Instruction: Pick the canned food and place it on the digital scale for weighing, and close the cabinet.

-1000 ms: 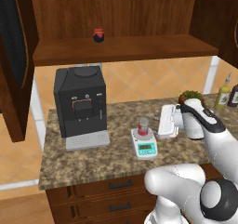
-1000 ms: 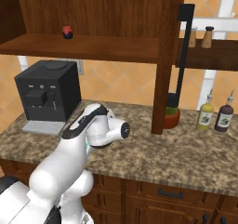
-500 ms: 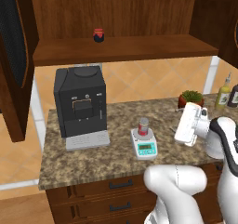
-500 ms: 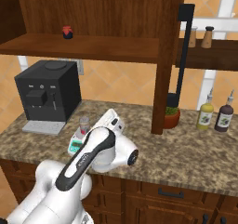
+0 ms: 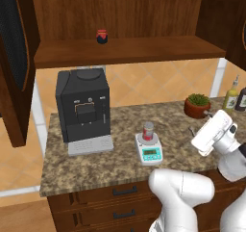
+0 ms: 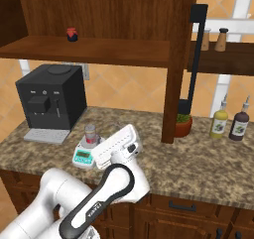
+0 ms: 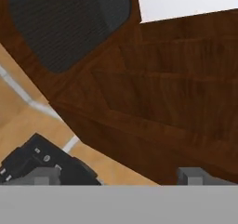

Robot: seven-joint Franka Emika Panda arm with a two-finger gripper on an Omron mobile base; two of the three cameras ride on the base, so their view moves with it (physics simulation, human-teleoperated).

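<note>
Standing upright on the digital scale (image 5: 150, 152) platter, the canned food (image 5: 148, 130) looks placed, while the gripper (image 7: 119, 174) points up with jaws spread wide and empty, and both cabinet (image 5: 129, 12) doors are open, left to shut.

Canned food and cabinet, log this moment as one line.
small silvery red-banded canned food: upright on white digital scale | dark brown wooden cabinet: doors open | pincer: open, empty, facing cabinet
</note>
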